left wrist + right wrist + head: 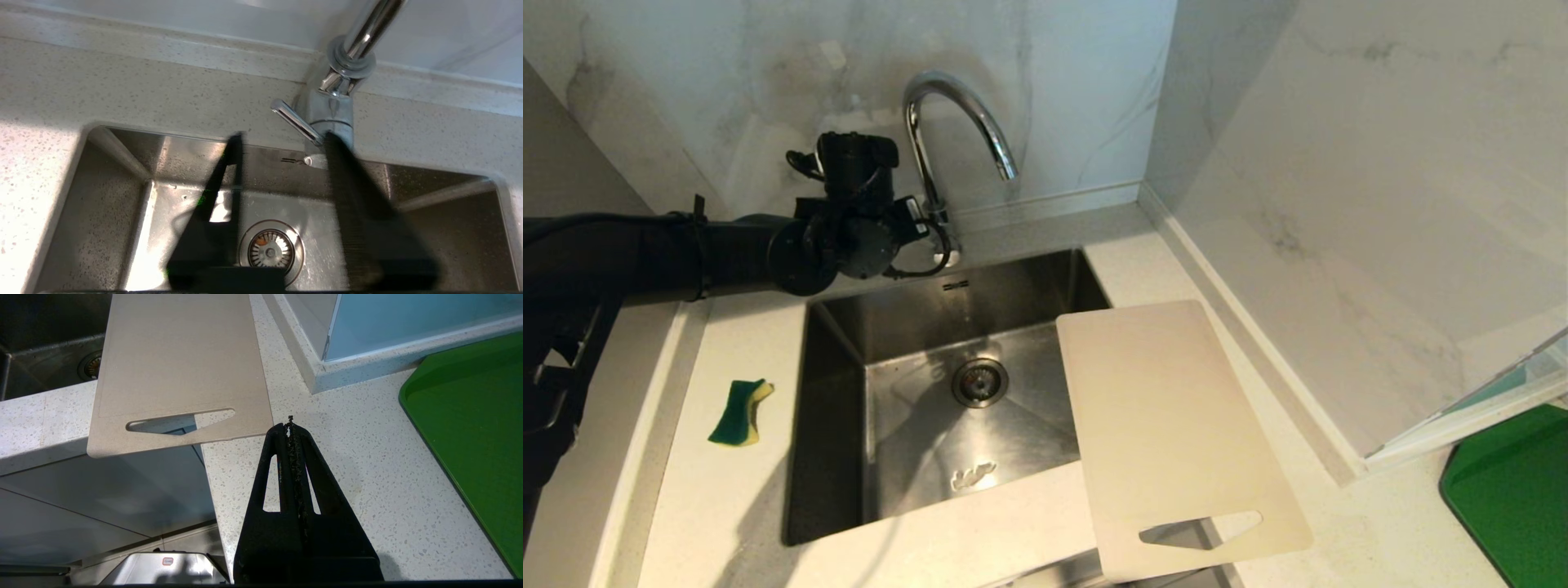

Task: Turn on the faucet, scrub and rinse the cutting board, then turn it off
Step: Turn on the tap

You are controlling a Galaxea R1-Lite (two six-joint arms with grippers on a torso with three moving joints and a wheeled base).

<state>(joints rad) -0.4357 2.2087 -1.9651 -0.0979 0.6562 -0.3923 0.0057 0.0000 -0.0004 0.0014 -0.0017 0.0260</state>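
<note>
Off to the left of the left claw (282, 141), on the counter (727, 506) beside the sink (841, 425), lies a green and yellow sponge (740, 412). The left claw hangs at the base of the faucet (947, 114), fingers spread with nothing between them; one finger sits just beside the small side lever (295, 121). To its right, the cutting board (1168, 425) lies across the sink's right edge, handle slot overhanging the counter's front. The right claw (291, 426), pressed together and empty, hovers beside that slotted end, with a green mat (474, 408) further right.
</note>
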